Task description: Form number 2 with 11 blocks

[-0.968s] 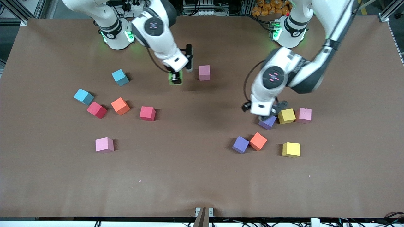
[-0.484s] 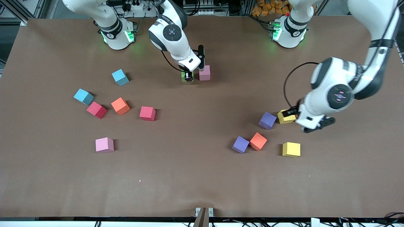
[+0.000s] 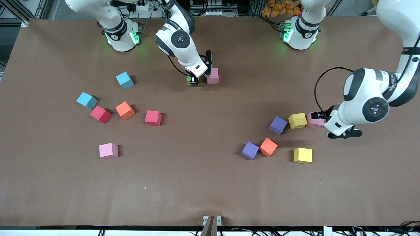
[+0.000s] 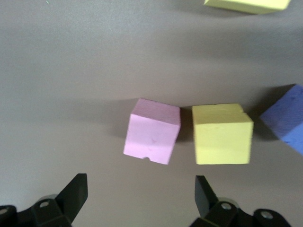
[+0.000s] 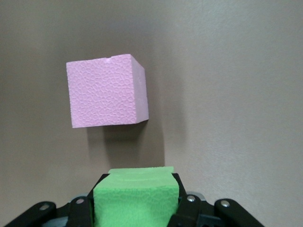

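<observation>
My right gripper [image 3: 194, 80] is shut on the green block [image 5: 136, 196] and holds it low, close beside a pink block [image 3: 212, 75], toward the right arm's end; a narrow gap shows between them in the right wrist view, where the pink block [image 5: 107, 91] lies ahead of the fingers. My left gripper [image 3: 343, 133] is open and empty beside another pink block [image 3: 315, 120], which stands close beside a yellow block [image 3: 297, 120]. In the left wrist view the pink block [image 4: 151, 131] and the yellow block [image 4: 221, 134] lie just ahead of my open fingertips [image 4: 75, 191].
A purple block [image 3: 278, 125], another purple [image 3: 250, 150], an orange [image 3: 268, 147] and a second yellow [image 3: 303, 155] lie near the left arm. Toward the right arm's end lie two red [image 3: 153, 118] [image 3: 100, 114], an orange [image 3: 125, 110], a pink [image 3: 108, 150] and two light-blue cubes [image 3: 87, 100] [image 3: 125, 80].
My left arm swung away from the purple block toward its own end of the table, uncovering the pink block. My right gripper carried the green block down beside the pink block.
</observation>
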